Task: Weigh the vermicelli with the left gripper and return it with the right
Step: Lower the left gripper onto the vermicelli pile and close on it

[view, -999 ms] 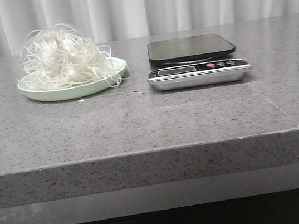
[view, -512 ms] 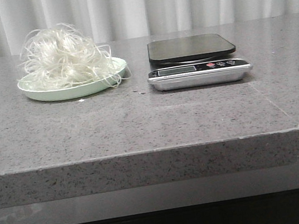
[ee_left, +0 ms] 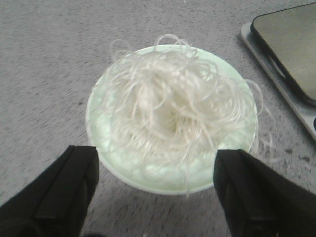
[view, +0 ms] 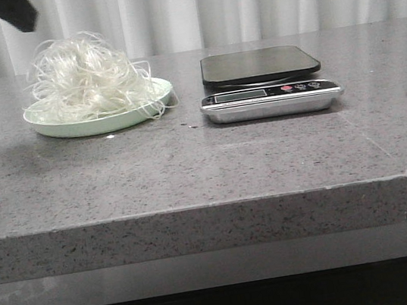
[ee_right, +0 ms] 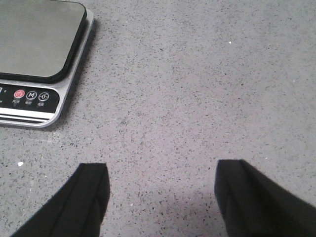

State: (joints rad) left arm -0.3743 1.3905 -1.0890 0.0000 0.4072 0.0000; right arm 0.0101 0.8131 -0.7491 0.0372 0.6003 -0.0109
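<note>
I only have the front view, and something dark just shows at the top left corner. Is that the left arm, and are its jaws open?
Observer: Yes. In the left wrist view the left gripper is open, jaws spread wide above the vermicelli.
Operator: Is it touching the noodles?
Observer: No, the fingertips are clear of the clump, which sits on its green plate.
Operator: Where is the right gripper? I can't see it.
Observer: The right gripper is open over bare counter, beside the scale.
Operator: Anything on the scale?
Observer: Nothing on the part of the platform shown.
</note>
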